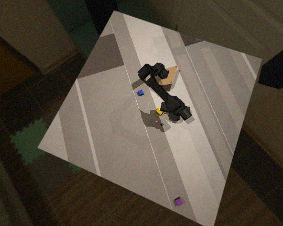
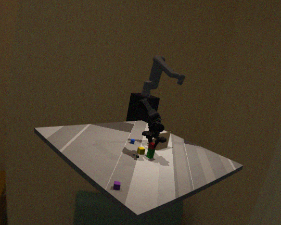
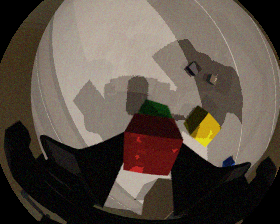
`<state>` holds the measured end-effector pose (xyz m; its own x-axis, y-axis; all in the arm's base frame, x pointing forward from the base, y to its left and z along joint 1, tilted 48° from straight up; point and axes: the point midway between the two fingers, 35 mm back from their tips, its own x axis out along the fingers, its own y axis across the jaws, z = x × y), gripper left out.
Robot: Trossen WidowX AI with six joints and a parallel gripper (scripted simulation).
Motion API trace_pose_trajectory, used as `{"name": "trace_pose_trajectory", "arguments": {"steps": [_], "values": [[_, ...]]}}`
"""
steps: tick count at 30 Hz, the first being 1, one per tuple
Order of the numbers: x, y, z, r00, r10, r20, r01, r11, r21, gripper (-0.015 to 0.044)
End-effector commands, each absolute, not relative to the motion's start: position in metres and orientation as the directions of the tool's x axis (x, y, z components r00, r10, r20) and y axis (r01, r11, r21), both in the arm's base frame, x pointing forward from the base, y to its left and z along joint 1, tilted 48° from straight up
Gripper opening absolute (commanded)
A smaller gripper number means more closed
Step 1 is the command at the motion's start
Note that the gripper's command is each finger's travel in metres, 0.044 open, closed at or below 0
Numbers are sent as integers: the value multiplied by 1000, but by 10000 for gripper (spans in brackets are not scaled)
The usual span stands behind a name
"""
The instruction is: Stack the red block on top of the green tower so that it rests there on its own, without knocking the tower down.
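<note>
Clamped on the red cube-shaped block (image 2: 152, 146) (image 3: 152, 152), the black parallel-jaw gripper (image 1: 174, 117) (image 2: 152, 145) (image 3: 151, 137) points downward, keeping the block over its goal. By the exterior view, the purple block (image 1: 179, 201) (image 2: 117, 185) lies near and left, well apart from the work. Farther back is the small blue block (image 1: 140, 92) (image 2: 132, 141) (image 3: 228, 161); then comes the yellow block (image 1: 159, 111) (image 2: 141, 150) (image 3: 205, 126), beside the green upright tower (image 1: 169, 115) (image 2: 150, 153) (image 3: 155, 108), close enough to call for a straight descent and exit. Red appears directly above green there, though contact is unclear; the grip probably remains needed until the block sits squarely. Far right stands the tan box (image 1: 171, 75) (image 2: 168, 136), behind the tower. Opening evenly should avoid dragging the stack sideways.
</note>
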<state>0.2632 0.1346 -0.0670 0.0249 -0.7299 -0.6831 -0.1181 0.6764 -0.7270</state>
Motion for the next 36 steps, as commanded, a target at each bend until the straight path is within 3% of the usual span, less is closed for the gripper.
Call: {"name": "trace_pose_trajectory", "arguments": {"steps": [1, 5, 22, 36], "values": [[263, 134, -67, 27, -731, -682, -121, 675, -728, 0], [263, 138, -64, 27, -731, -682, -121, 675, -728, 0], [263, 135, -67, 25, -730, -683, -119, 676, -727, 440], [263, 135, -67, 25, -730, -683, -119, 676, -727, 440]]}}
